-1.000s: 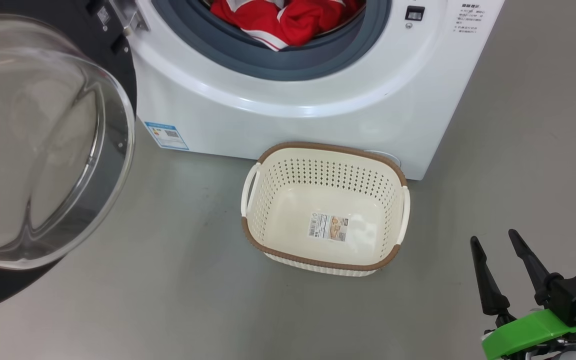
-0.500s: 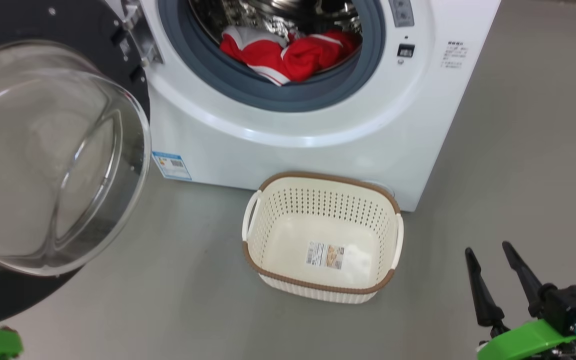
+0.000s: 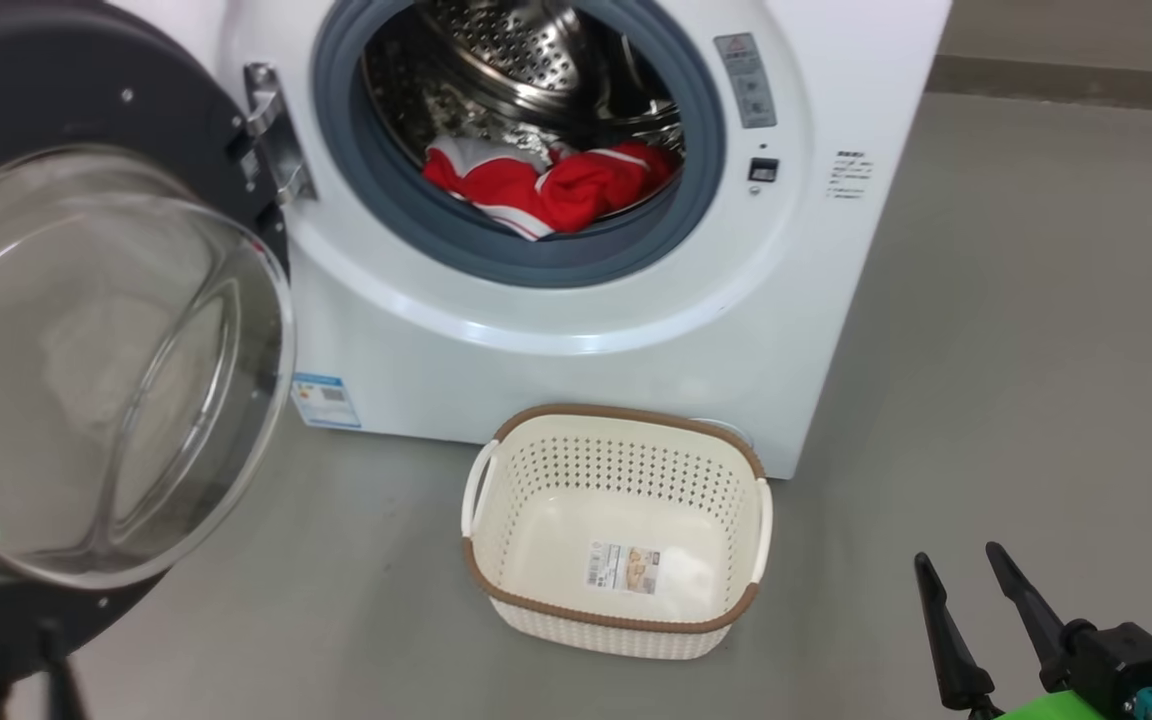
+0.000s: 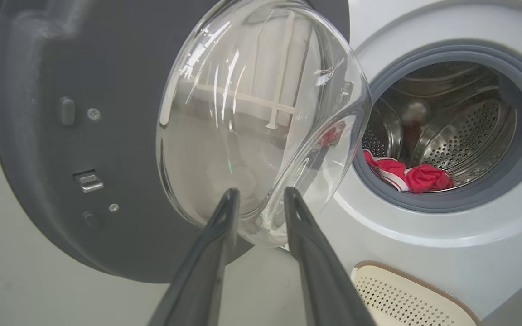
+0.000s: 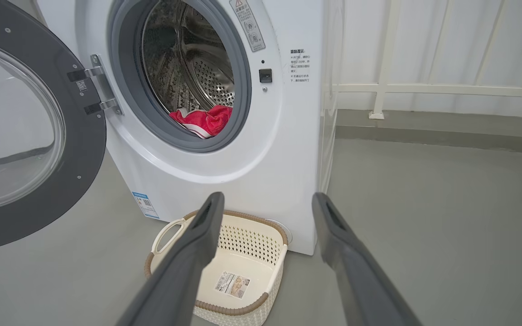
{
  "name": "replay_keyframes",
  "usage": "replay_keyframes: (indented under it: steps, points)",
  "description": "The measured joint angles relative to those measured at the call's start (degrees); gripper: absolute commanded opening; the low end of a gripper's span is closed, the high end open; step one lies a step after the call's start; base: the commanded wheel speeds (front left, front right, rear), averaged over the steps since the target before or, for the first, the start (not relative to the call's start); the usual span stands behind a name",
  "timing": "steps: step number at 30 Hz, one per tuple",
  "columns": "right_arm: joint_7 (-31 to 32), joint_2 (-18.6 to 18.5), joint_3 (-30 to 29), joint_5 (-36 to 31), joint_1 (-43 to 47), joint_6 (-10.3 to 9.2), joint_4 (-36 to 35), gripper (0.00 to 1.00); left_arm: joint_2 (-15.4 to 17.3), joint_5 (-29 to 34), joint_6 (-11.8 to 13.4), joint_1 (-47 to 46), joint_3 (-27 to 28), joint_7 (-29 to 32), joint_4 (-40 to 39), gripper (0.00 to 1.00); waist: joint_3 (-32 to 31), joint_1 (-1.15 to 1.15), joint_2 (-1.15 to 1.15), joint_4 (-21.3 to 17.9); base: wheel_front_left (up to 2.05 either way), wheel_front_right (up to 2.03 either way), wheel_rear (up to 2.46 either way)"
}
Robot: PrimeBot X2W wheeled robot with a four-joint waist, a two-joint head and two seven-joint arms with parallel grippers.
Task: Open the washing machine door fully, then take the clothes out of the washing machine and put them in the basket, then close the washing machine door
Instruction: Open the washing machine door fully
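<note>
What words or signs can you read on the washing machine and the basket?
"温馨提示", likely: heading of the small print on the washing machine; the rest too small.
Grey warning sticker: triangle sign, words blurred.
Blue label: too small.
Sticker in the basket: barcode, words too small.

The door [image 3: 86, 370] up close: a clear glass bowl, glossy and full of reflections, set in a dark matt frame. The washing machine [image 3: 576, 340] body is smooth, glossy white. Inside, the drum [image 3: 526, 60] gleams, perforated steel, ringed by a dull grey rubber seal [image 3: 496, 255]. Soft red cloth there, the clothes [image 3: 546, 190]. The basket [image 3: 626, 415] is cream plastic, perforated, with a brown woven-look rim and a paper sticker [image 3: 624, 567]. The floor [image 3: 986, 350] is smooth, matt grey. On the right tool [image 5: 266, 195], the fingers [image 5: 188, 258] are matt dark grey.
</note>
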Motion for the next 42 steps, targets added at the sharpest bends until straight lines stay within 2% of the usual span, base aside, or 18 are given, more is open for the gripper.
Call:
replay_keyframes:
  steps: [1,2,3,10,14,23,32,42]
  points:
    - [0.00,0.14,-0.01,0.03,0.19,0.00,-0.09,1.00,0.02,-0.56,0.00,0.85,-1.05,-0.01,-0.46,0.84,-0.18,0.00,0.00,-0.40,0.00,0.00,0.00]
    - [0.00,0.20,-0.01,0.03,0.41,0.00,-0.15,1.00,0.03,-0.97,0.00,1.51,-2.31,0.00,-0.74,0.84,-0.33,0.00,0.00,-0.80,0.00,0.00,0.00]
    - [0.00,0.24,-0.05,0.03,0.49,0.00,-0.15,1.00,0.01,-1.15,0.00,2.08,-3.72,0.00,-0.93,0.99,-0.44,0.00,0.00,-1.23,0.00,0.00,0.00]
    - [0.00,0.33,-1.12,0.03,0.49,0.00,-0.47,1.00,0.09,-2.30,0.00,3.03,-10.54,0.00,-2.23,1.00,-0.49,0.00,0.00,-4.38,0.00,0.00,0.00]
    - [0.00,0.35,-1.85,0.03,0.47,0.00,-0.74,1.00,1.48,-3.27,-0.01,3.03,-15.18,0.00,-3.97,1.00,-0.22,0.00,0.00,-6.50,0.00,0.00,0.00]
    - [0.00,0.38,-2.87,0.03,0.38,0.00,-1.31,1.00,3.18,-4.76,0.00,3.04,-20.72,0.00,-7.64,1.00,0.58,0.00,0.00,-11.16,0.00,0.00,0.00]
    - [0.00,0.46,-4.99,0.03,0.40,0.00,-1.96,1.00,4.11,-4.23,0.00,3.03,-24.24,0.00,-8.40,1.00,1.62,0.00,0.00,-15.51,0.00,0.00,0.00]
    - [0.00,0.67,-5.42,0.03,0.40,0.00,-2.01,1.00,4.81,-4.39,0.00,2.94,-24.07,0.00,-8.55,1.00,2.24,0.00,0.00,-16.13,0.00,0.00,0.00]
